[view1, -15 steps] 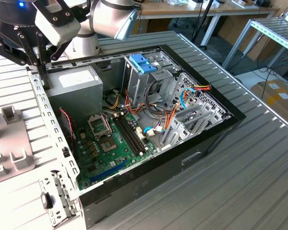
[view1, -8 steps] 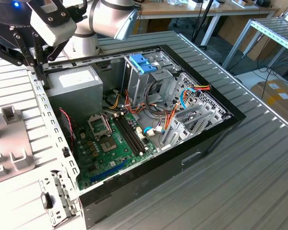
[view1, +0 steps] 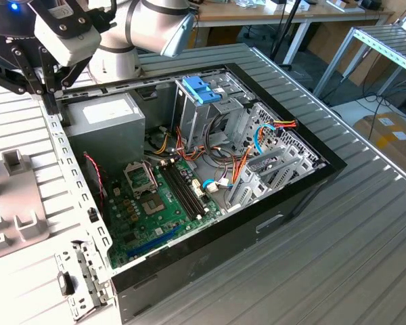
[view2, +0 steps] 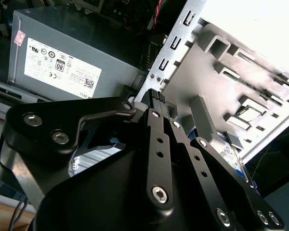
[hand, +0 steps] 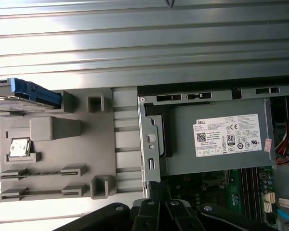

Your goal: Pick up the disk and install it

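Blue-framed disk sits on the grey fixture, exterior view's left of the case; gripper pinched closed, empty, by the power supply.

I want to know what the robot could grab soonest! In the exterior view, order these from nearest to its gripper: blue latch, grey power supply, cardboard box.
From the gripper:
1. Grey power supply, just beside it, in the case corner.
2. Blue latch, on the drive cage, farther along.
3. Cardboard box, off the table, at the exterior view's far right.
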`<action>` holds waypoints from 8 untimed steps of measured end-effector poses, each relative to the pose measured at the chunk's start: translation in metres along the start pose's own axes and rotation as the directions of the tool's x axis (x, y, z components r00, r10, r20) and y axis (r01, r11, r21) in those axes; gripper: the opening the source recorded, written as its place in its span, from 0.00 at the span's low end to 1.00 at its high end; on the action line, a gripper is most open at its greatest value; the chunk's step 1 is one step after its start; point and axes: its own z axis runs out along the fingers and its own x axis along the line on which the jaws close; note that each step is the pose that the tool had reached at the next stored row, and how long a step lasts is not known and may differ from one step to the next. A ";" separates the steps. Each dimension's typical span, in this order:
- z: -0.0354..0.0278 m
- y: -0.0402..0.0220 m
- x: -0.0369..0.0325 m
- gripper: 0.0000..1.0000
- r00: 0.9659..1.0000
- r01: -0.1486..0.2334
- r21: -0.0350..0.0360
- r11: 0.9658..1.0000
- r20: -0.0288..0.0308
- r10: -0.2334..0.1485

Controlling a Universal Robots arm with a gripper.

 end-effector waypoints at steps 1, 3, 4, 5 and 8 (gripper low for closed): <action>-0.0001 -0.0001 0.0018 0.11 1.000 0.000 0.000 1.000 0.000 0.000; -0.0001 -0.0003 0.0043 0.11 1.000 0.000 0.000 1.000 0.000 0.000; -0.0002 -0.0004 0.0052 0.11 1.000 0.000 0.000 1.000 0.000 0.000; -0.0002 -0.0004 0.0060 0.11 1.000 0.000 0.000 1.000 0.000 0.000; -0.0003 -0.0006 0.0084 0.11 1.000 0.000 0.000 1.000 0.000 0.000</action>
